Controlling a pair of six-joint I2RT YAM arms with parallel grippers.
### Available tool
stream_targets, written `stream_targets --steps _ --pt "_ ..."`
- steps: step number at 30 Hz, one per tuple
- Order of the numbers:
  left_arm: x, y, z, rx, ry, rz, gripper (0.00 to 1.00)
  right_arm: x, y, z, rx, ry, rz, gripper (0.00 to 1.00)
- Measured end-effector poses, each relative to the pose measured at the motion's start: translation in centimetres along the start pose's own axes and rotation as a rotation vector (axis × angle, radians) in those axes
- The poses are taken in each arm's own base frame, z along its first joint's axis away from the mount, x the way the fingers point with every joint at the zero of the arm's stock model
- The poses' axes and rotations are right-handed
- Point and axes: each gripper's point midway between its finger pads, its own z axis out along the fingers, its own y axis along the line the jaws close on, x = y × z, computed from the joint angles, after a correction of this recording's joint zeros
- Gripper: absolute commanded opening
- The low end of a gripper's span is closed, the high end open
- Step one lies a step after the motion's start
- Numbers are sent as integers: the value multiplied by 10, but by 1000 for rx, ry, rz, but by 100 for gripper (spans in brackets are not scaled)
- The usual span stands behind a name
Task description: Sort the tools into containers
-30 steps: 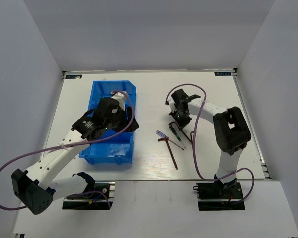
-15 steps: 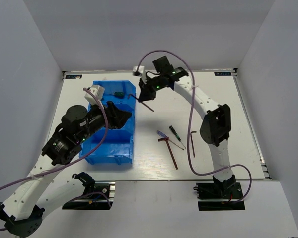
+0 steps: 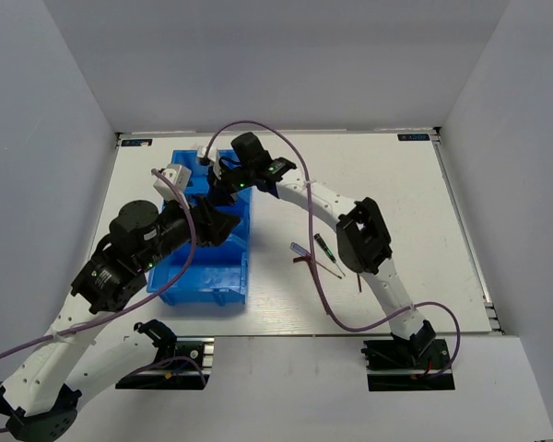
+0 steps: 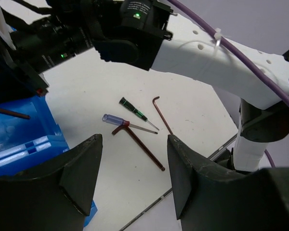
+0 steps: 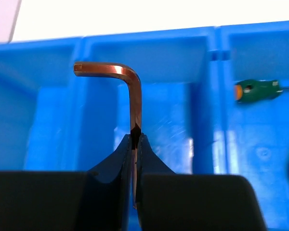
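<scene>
My right hand (image 5: pixel 135 137) is clamped on a hex key (image 5: pixel 129 82) above the blue bin (image 5: pixel 48 106) (middle compartment; a green screwdriver (image 5: pixel 257 90) lies next door); my left hand (image 4: pixel 134 140) hangs empty, fingers apart, at the bin's edge

Right pincer (image 5: pixel 135 137) gone from loose tools (image 3: pixel 318 253) on right of worktop (image 3: pixel 396 184), swung left, now above bin (image 3: pixel 226 276). Hex key (image 5: pixel 136 103) came along, clamped at tips (bend upward). Left arm lifted back off bin middle, its pincer (image 4: pixel 132 147) now by bin's right side.
</scene>
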Motion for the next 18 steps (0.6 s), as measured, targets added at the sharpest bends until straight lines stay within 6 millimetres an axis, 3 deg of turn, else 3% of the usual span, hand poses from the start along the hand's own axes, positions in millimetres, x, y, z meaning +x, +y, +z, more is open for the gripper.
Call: stream_targets --steps 2,3,6,8,9,12,13,15,18 --pt "1 0 -3 -1 4 0 66 -1 -10 6 33 -13 2 0" --pt "3 0 -4 1 10 0 66 0 -14 8 50 -16 6 11" --pt "7 -1 -5 9 29 -4 61 8 -21 12 87 -5 37 64" --pt "10 -2 -5 17 43 -8 48 15 -25 12 108 4 56 66" --pt "13 -3 -3 24 54 -10 33 17 -27 11 117 7 65 62" --pt "28 -3 6 40 114 -16 8 31 -32 1 154 37 124 43" --pt "35 -2 11 43 146 -20 8 35 -36 -7 183 52 155 22" --pt "51 0 26 42 219 -27 4 39 -50 -35 268 82 203 0" --pt "84 3 51 33 356 -42 0 44 -73 -111 506 147 276 0"
